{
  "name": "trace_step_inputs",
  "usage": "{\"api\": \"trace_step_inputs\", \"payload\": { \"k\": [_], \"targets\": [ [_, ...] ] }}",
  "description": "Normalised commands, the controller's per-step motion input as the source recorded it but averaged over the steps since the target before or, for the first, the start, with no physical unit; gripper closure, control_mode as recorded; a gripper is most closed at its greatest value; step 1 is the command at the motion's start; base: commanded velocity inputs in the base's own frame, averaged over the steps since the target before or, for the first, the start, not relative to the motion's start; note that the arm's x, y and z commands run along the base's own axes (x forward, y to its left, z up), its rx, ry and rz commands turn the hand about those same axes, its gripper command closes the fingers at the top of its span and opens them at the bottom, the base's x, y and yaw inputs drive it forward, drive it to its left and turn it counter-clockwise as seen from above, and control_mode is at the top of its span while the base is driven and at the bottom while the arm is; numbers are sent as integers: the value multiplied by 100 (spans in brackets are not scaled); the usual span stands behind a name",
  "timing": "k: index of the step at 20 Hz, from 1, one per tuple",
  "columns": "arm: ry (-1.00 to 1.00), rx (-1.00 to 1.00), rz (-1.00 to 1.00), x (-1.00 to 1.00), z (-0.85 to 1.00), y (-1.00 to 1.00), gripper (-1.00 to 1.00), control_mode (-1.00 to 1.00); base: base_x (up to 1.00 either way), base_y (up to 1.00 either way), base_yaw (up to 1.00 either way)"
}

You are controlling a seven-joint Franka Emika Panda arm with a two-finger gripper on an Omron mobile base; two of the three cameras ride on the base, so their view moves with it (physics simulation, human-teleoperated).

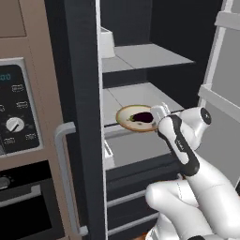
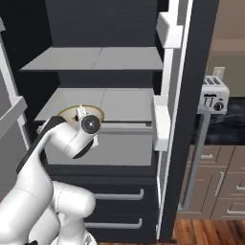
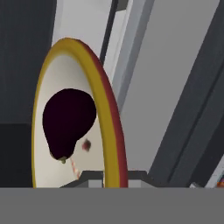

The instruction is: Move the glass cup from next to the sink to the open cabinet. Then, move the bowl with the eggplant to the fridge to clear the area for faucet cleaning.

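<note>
A yellow-rimmed bowl with a dark eggplant in it sits at the front edge of the fridge's lower grey shelf. My gripper is shut on the bowl's right rim. From the right base view the bowl peeks out behind my hand. In the hand view the bowl appears edge-on, its rim running down between my fingertips, with the eggplant inside. I cannot tell whether the bowl rests on the shelf. The glass cup is out of view.
The fridge stands open with an upper shelf and drawers below. Its door with bins hangs at the right. An oven with knobs is on the left and a toaster on the counter to the right.
</note>
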Motion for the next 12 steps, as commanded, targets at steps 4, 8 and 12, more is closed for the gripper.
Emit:
{"api": "trace_step_inputs", "payload": {
  "k": [4, 8, 12],
  "targets": [
    [0, 0, 0, 0, 0, 0, 100, 100, 76, 0, 0],
    [0, 0, 4, 25, 0, -2, 100, -100, 28, -5, 3],
    [0, 0, 4, 57, 0, 0, 100, -100, 0, 0, 0]
  ]
}}
